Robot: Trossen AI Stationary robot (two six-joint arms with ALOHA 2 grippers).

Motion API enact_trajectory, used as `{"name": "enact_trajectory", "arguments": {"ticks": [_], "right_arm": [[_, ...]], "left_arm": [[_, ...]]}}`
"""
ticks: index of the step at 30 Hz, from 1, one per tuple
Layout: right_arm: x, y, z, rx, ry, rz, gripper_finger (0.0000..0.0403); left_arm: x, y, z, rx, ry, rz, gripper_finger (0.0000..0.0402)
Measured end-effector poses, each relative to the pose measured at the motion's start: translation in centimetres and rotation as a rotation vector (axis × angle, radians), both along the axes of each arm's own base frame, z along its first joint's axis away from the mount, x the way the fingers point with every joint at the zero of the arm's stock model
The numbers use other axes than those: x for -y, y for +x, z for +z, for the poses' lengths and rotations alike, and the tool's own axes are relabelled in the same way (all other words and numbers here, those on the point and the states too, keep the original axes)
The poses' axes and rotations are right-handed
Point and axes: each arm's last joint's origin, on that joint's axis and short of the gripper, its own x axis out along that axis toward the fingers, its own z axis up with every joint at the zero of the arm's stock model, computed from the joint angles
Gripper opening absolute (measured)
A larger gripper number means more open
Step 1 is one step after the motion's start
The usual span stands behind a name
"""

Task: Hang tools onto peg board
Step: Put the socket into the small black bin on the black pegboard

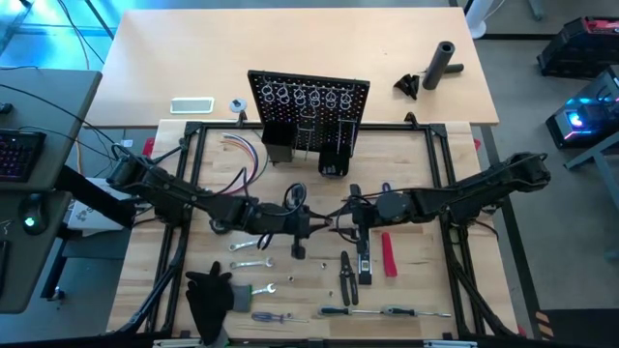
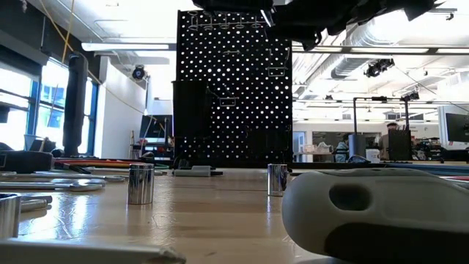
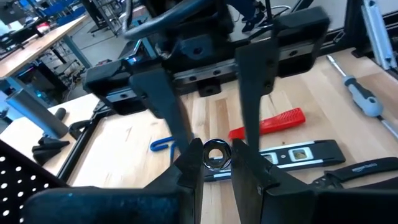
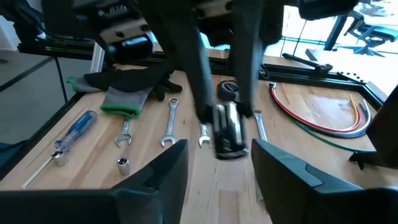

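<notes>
Over the table (image 1: pixel 406 280), both arms meet, left jaws gripping a socket (image 3: pixel 216 155).

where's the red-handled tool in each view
High view: red-handled tool lies right of centre on the wooden table, just right of the black-yellow level.
Low view: cannot pick it out.
Left wrist view: on the wood beyond the fingers, beside the level.
Right wrist view: not in it.
Shared landmark: the level next to it, in the high and left wrist views.
</notes>
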Motion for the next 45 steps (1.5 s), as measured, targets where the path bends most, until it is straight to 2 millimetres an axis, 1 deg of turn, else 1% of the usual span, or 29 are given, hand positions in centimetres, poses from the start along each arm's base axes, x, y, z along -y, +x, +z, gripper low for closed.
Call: {"name": "enact_trajectory", "arguments": {"ticks": [6, 15, 17, 19, 23, 31, 34, 38, 41, 45], "right_arm": [[0.0, 0.0, 0.1, 0.006, -0.001, -0.001, 0.0138], [0.0, 0.0, 0.0, 0.007, -0.025, 0.004, 0.0066], [0.0, 0.0, 0.0, 0.006, -0.026, 0.005, 0.0055], [0.0, 0.0, 0.0, 0.005, -0.026, 0.004, 0.0053], [0.0, 0.0, 0.0, -0.001, -0.024, -0.013, 0.0058], [0.4, -0.2, -0.7, -0.073, -0.046, -0.101, 0.0058], [1.2, -0.4, -1.3, -0.136, -0.065, -0.163, 0.0058], [3.0, -0.6, -2.1, -0.223, -0.081, -0.262, 0.0059], [4.7, -0.7, -2.5, -0.274, -0.09, -0.327, 0.0059], [6.8, -0.6, -2.9, -0.305, -0.107, -0.392, 0.0059]], "left_arm": [[-0.2, 0.1, 0.0, 0.0, -0.012, -0.002, 0.0048], [-0.2, 0.1, 0.0, -0.003, -0.021, -0.017, 0.0048], [-0.2, 0.1, -0.1, -0.007, -0.026, -0.015, 0.0048], [-0.3, 0.0, -0.1, -0.013, -0.031, -0.012, 0.005], [-0.3, 0.0, -0.2, -0.025, -0.045, -0.003, 0.007], [-0.6, -0.2, -0.6, -0.06, 0.001, 0.082, 0.014], [-0.7, -0.4, -1.0, -0.093, 0.022, 0.105, 0.016], [-0.7, -0.7, -1.5, -0.147, 0.033, 0.125, 0.0178], [-0.5, -1.0, -1.9, -0.186, 0.015, 0.137, 0.0184], [0.4, -1.9, -2.7, -0.274, -0.016, 0.143, 0.0186]]}}
